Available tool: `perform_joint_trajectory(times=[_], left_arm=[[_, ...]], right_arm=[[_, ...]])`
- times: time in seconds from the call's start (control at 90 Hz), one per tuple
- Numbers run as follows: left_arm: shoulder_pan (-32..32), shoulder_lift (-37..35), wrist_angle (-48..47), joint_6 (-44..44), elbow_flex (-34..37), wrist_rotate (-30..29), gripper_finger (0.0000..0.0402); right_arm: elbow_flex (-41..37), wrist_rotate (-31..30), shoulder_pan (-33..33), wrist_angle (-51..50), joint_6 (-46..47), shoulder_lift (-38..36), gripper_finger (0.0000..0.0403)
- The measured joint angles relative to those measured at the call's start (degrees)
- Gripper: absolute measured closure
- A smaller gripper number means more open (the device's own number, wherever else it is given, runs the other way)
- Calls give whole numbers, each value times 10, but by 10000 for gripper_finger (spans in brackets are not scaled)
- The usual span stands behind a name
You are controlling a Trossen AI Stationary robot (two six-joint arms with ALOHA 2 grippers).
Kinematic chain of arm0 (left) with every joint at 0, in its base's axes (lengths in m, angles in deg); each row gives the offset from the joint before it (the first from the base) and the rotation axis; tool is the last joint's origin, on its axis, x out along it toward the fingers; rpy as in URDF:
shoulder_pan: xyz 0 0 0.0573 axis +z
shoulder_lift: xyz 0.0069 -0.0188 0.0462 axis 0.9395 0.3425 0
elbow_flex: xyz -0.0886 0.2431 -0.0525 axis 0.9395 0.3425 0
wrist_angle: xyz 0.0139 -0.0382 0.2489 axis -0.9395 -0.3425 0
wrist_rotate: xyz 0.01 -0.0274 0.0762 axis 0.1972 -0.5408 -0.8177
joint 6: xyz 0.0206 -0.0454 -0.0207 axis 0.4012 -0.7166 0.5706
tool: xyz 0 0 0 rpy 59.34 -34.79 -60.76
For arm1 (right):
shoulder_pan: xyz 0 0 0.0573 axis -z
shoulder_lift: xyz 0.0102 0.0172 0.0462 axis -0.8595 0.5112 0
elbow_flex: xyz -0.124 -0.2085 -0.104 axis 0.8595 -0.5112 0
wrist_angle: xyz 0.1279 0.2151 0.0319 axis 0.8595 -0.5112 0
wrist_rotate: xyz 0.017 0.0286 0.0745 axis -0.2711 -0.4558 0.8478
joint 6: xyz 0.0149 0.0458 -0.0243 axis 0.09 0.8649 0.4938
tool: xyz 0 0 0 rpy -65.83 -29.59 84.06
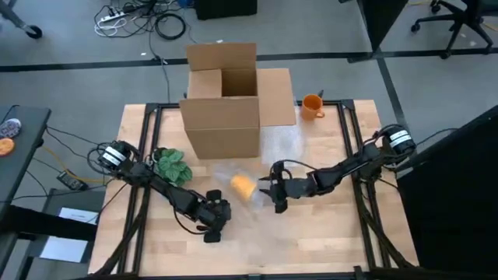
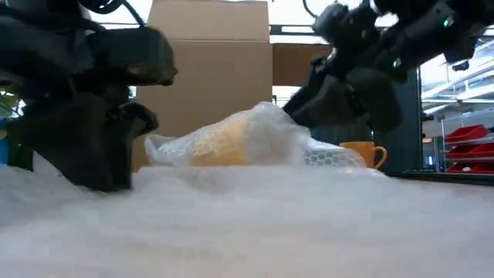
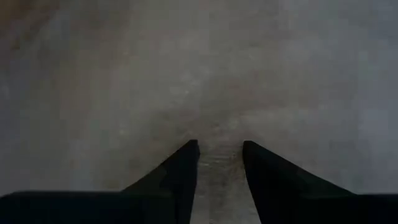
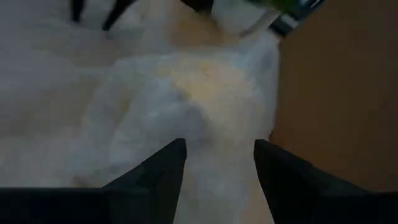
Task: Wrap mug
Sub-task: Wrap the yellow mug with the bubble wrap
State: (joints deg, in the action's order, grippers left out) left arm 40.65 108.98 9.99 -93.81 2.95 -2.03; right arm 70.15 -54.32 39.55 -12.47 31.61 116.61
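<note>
I found the mug (image 1: pixel 243 186) lying on its side near the table's middle, just in front of the cardboard box (image 1: pixel 222 117), already partly covered by the bubble wrap (image 2: pixel 255 216). I judged the mug rigid and breakable, the wrap light, soft and slippery, best pinched at a free edge, not over the mug. From the low view its long axis ran level, across the table; I could not tell which way the mouth or handle pointed. My right gripper (image 1: pixel 277 189) sat just beside the mug, jaws parted over the wrap. My left gripper (image 1: pixel 214 223) was low on the sheet nearer the front edge, jaws slightly apart, gripping nothing that I could confirm. A second orange mug (image 1: pixel 312 105) stood beside the box.
</note>
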Motion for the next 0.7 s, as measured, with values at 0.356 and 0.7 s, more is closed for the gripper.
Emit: perform_joint_trajectory(times=[0.356,0.7], left_arm=[[2,-148,-70,14,-4,-134,285],[111,-69,-48,52,-4,-230,285]], right_arm=[[5,-18,-9,-5,-28,-1,233],[5,-26,-1,-12,-37,42,229]])
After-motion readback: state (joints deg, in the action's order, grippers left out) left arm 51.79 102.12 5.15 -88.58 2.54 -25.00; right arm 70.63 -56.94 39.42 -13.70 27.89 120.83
